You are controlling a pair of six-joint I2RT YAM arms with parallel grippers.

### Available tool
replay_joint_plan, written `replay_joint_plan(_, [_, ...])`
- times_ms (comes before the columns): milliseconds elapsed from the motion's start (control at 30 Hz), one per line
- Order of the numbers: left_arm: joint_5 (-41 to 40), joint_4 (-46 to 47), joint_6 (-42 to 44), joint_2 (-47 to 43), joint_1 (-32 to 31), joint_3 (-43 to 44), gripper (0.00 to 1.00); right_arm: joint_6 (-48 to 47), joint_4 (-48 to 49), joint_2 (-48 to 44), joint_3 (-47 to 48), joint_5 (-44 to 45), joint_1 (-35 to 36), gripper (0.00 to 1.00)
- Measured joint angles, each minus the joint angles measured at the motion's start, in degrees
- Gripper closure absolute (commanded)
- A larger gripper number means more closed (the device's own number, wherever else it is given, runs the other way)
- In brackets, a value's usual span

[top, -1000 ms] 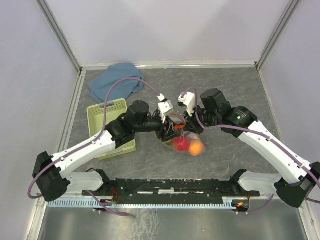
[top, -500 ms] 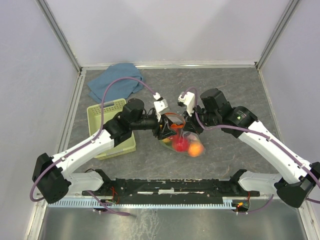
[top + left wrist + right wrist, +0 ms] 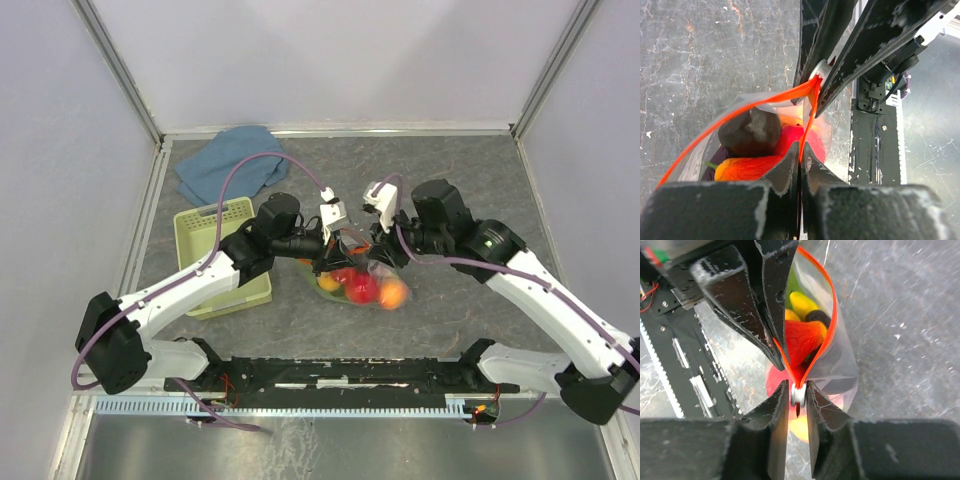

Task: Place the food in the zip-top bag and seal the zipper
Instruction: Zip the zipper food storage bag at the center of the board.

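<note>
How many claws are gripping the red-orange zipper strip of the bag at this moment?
2. The left claw pinches the zipper strip partway along; the right claw closes on its white slider at the end. Neither grip is hidden.

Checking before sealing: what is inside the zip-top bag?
Inside the zip-top bag: a red piece, an orange piece, a yellow piece and a dark piece. Anything beneath them is hidden.
</note>
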Motion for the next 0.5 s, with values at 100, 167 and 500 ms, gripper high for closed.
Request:
replay_joint_plan(100, [-0.17,-0.07,0.0,-0.15,0.0,-0.02,0.97,0.33,3.93,-5.25,-3.39,1.57,-0.04,0.67])
replay_joint_plan(167, [-0.33,-0.09,0.0,-0.59,0.0,-0.11,0.97,0.63,6.97,-9.77,-6.4,2.19,-0.04,0.63])
replay_joint_plan(500, [-0.57,0.0,0.0,-2.51,0.0,-0.87,0.97,2.16,21.64,-18.03,-20.09,2.56,-0.35,0.48])
